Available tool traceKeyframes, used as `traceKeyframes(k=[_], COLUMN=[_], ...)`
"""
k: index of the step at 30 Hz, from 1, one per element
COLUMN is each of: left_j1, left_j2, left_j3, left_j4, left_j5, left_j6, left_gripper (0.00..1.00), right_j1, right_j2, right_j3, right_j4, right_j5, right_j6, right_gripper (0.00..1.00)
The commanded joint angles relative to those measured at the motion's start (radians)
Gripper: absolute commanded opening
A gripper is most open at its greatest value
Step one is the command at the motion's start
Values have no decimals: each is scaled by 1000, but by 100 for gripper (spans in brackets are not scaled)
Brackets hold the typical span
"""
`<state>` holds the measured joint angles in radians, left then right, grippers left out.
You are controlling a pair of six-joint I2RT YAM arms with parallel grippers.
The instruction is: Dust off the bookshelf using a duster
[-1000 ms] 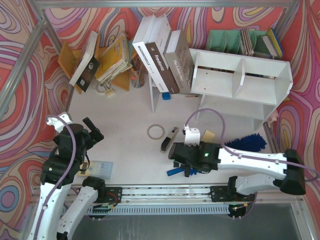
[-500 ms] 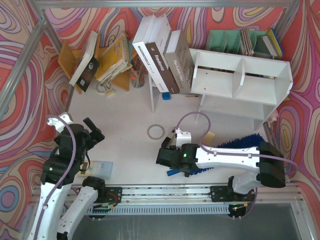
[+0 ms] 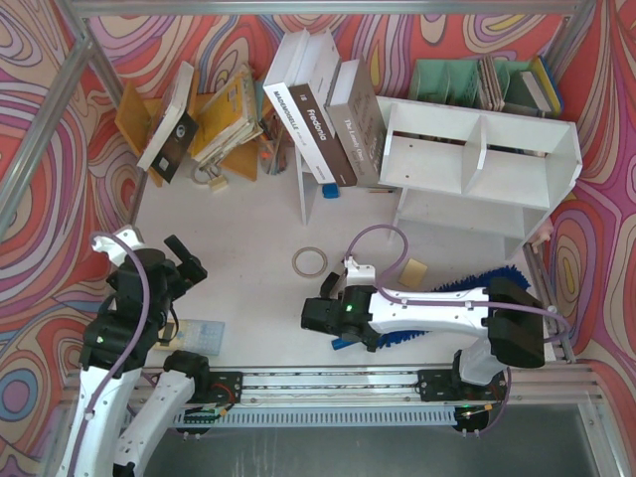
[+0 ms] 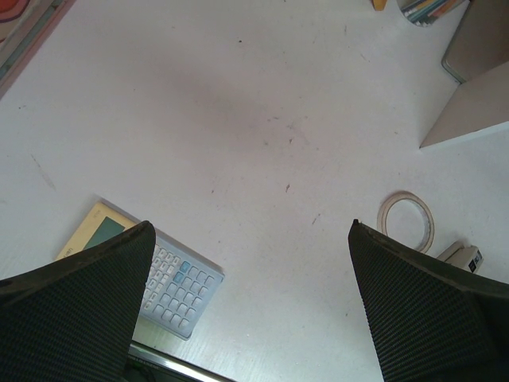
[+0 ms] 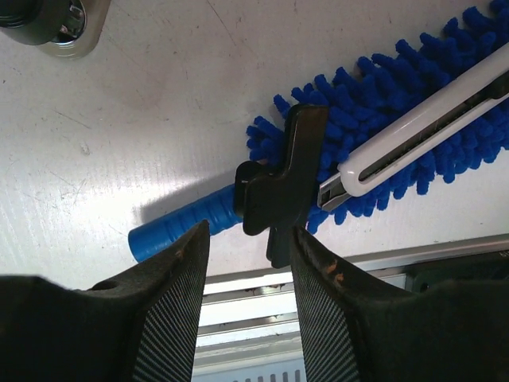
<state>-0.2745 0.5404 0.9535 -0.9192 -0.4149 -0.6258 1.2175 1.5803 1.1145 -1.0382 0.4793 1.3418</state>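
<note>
The duster lies flat near the table's front edge. Its blue ribbed handle [image 5: 179, 229] points left, and its fluffy blue head [image 5: 382, 87] with a white box cutter on it [image 5: 421, 127] points right. A black clamp piece [image 5: 282, 183] joins handle and head. My right gripper [image 5: 248, 231] hangs just over that joint with its jaws narrowed but apart, gripping nothing. From above, the right gripper [image 3: 323, 316] is beside the handle [image 3: 343, 344], and the head [image 3: 487, 283] runs toward the white bookshelf [image 3: 477, 159]. My left gripper [image 4: 250, 227] [image 3: 184, 260] is wide open over bare table.
A calculator [image 4: 151, 267] lies by the left gripper, with a tape ring [image 3: 310, 261] mid-table. Leaning books [image 3: 318, 119], a tan wooden rack [image 3: 139, 114] and a green organizer [image 3: 447, 79] line the back. The metal rail [image 5: 318, 286] runs just below the duster.
The right arm has come down lower over the duster, and its jaws have narrowed. The left arm has not moved.
</note>
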Motion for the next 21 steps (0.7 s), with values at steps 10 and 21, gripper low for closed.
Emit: traceKeyframes(k=[10,21], left_j1=[-2,-2], left_j2=[-10,-10], left_j3=[-15,-16], left_j4=[-13,-15], left_j5=[4,-1], left_j6=[-12,-14], left_gripper=[98,98], right_j1=[6,6], right_j2=[74,118], right_j3=[49,65], right_j4=[-66,-97], right_j5=[47,59], right_j6=[36,52], right_gripper=[43,40])
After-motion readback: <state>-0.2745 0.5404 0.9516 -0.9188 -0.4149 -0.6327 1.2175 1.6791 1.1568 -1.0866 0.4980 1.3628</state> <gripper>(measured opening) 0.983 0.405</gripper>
